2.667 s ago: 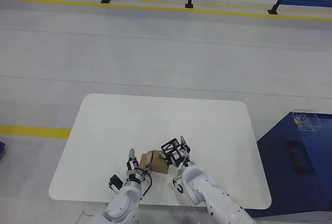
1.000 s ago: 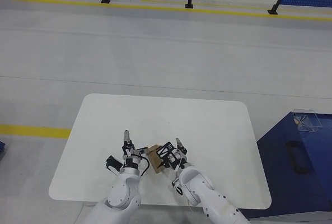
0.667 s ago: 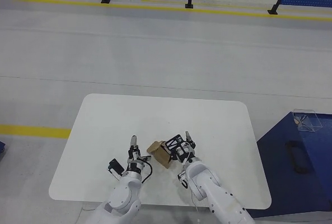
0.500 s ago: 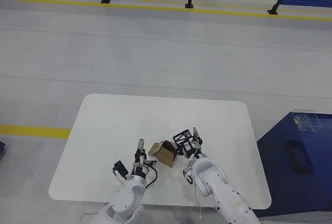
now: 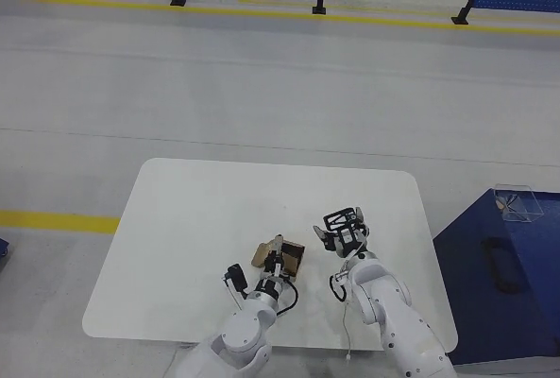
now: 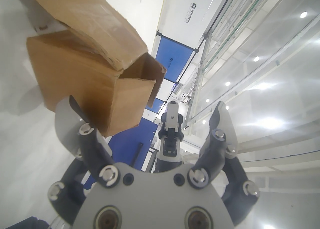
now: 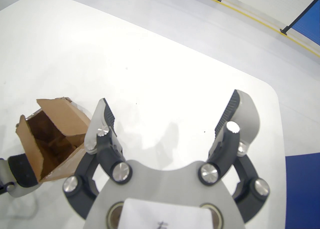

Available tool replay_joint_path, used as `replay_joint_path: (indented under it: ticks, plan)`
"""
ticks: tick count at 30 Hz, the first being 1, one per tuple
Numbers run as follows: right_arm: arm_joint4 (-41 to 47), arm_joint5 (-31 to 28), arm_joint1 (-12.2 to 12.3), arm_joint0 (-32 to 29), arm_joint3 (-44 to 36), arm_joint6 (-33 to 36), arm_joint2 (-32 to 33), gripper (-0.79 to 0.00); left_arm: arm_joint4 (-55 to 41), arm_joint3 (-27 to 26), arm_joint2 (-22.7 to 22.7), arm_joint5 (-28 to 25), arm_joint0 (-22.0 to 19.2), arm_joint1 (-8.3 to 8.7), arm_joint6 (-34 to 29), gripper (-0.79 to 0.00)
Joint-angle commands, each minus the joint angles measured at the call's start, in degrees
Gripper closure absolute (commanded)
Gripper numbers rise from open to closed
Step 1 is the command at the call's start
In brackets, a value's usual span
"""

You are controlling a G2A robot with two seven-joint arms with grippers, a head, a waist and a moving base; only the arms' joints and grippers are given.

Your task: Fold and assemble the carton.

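A small brown carton (image 5: 290,255) lies on the white table (image 5: 213,198) near its middle, a little toward the front, with its dark open end (image 7: 50,137) and loose flaps turned toward my right arm. My left gripper (image 5: 277,265) sits right against the carton's near side. In the left wrist view the left gripper (image 6: 142,117) is open, one finger (image 6: 66,115) touches the carton's (image 6: 82,85) lower corner, and the other finger stands free. My right gripper (image 5: 342,230) hangs open a short way right of the carton. Nothing is between the right gripper's (image 7: 170,101) fingers.
A dark blue bin (image 5: 506,274) with a clear container (image 5: 517,203) on it stands off the table's right side. The back and left of the table are bare white surface. The table's front edge runs close under both arms.
The carton has slid to the right across the table, with my left arm following behind it. My right gripper has drawn away from the carton, to the right and slightly back.
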Motion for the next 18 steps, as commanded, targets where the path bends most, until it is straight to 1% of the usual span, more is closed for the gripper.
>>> replay_joint_path:
  ticks: [1, 2, 3, 7, 9, 11, 13, 15, 16, 18]
  plan:
    - [0.0, 0.0, 0.0, 0.0, 0.0, 0.0, 0.0, -0.785, -0.6, 2.1, 0.5, -0.4, -1.1, -0.78, -0.6, -0.785]
    - [0.0, 0.0, 0.0, 0.0, 0.0, 0.0, 0.0, -0.785, -1.3, 2.6, 0.8, -1.2, -1.6, -1.16, -2.2, -0.785]
    - [0.0, 0.0, 0.0, 0.0, 0.0, 0.0, 0.0, -0.785, 0.1, 3.5, 1.2, -1.9, -2.2, -1.40, -2.8, -0.785]
    - [0.0, 0.0, 0.0, 0.0, 0.0, 0.0, 0.0, -0.785, 1.3, 5.4, 1.8, -3.8, -3.0, -2.50, -3.4, -0.785]
    - [0.0, 0.0, 0.0, 0.0, 0.0, 0.0, 0.0, -0.785, 2.4, 5.7, 1.8, -4.0, -2.7, -2.68, -4.2, -0.785]
    - [0.0, 0.0, 0.0, 0.0, 0.0, 0.0, 0.0, -0.785, 3.6, 4.8, 0.9, -3.5, -1.5, -2.42, -4.2, -0.785]
    - [0.0, 0.0, 0.0, 0.0, 0.0, 0.0, 0.0, -0.785, 5.8, 2.7, -0.8, -0.4, 0.4, -1.48, -5.6, -0.785]
    - [0.0, 0.0, 0.0, 0.0, 0.0, 0.0, 0.0, -0.785, 8.2, -0.9, -3.1, 7.3, 2.7, -0.07, -7.5, -0.785]
    - [0.0, 0.0, 0.0, 0.0, 0.0, 0.0, 0.0, -0.785, 10.3, -4.1, -5.0, 9.6, 4.1, 0.77, -7.0, -0.785]
    - [-2.7, 2.3, 0.0, -0.3, -0.2, -1.7, -0.1, -0.785, 12.9, -11.7, -9.3, 10.3, 9.4, 2.36, -5.9, -0.785]
